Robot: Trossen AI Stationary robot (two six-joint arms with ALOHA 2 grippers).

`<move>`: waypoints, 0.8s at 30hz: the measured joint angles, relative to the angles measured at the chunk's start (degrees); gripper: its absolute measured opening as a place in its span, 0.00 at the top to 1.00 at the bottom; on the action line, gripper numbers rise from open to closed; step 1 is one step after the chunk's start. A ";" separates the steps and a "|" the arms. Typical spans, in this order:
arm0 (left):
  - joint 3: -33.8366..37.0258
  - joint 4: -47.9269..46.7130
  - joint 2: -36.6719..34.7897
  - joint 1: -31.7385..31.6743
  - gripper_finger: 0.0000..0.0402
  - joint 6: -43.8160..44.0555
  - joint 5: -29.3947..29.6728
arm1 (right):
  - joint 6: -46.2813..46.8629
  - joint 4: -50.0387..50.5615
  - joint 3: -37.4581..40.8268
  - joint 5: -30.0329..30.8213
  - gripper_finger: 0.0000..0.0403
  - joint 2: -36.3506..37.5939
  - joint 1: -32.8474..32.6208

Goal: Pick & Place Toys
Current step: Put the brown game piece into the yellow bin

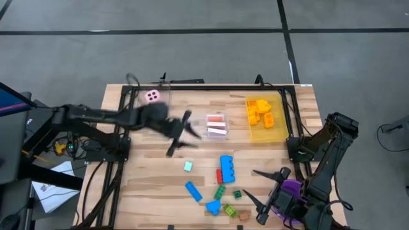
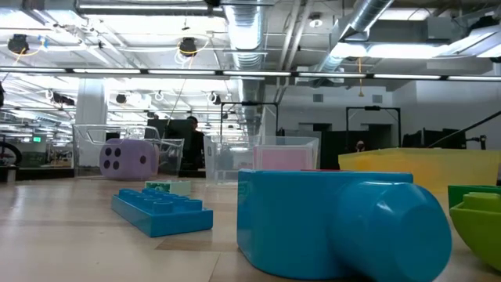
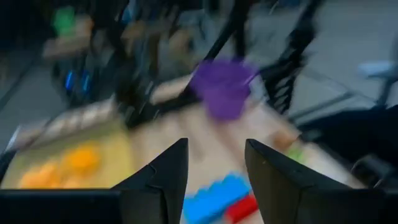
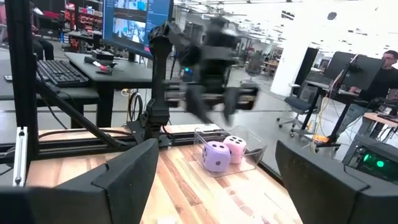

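Toys lie scattered on my table (image 1: 147, 185): blue (image 1: 227, 167), red (image 1: 219, 175) and green bricks (image 1: 219, 191) near the front, orange ones in the yellow bin (image 1: 280, 133), two dice (image 4: 222, 153) in a clear bin (image 1: 131, 96) at the back. My left gripper (image 1: 182, 134) hovers mid-table, fingers (image 3: 163, 180) parted and empty. My right gripper (image 1: 265, 187) waits wide open beside the purple cup (image 1: 291, 189).

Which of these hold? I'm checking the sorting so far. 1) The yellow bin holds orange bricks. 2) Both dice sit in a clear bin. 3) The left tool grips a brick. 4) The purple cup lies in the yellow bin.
1) True: the yellow bin holds orange bricks.
2) True: the purple die and pink die share a clear bin.
3) False: the left tool is open and empty.
4) False: the purple cup sits by the right tool.
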State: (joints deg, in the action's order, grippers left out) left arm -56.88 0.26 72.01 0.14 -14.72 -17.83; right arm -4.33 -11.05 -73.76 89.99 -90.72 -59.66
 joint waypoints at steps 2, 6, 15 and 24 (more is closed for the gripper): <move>6.88 8.36 -3.29 3.33 0.61 0.00 -0.04 | -1.33 0.02 0.00 0.01 0.21 0.00 0.00; 17.03 21.90 -8.92 8.70 0.61 0.42 3.94 | -4.87 -1.20 0.00 -0.03 0.21 0.00 0.02; 22.37 28.98 -18.46 18.79 0.61 -0.04 19.90 | -16.35 -7.41 -0.33 0.01 0.21 0.26 0.04; 22.44 27.82 -16.12 22.98 0.61 -3.28 30.95 | -16.84 -7.76 -0.33 -0.01 0.21 0.26 0.11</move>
State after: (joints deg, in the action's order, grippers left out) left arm -34.44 28.08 55.88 23.11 -18.00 13.12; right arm -21.17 -18.81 -74.08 89.97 -90.45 -59.54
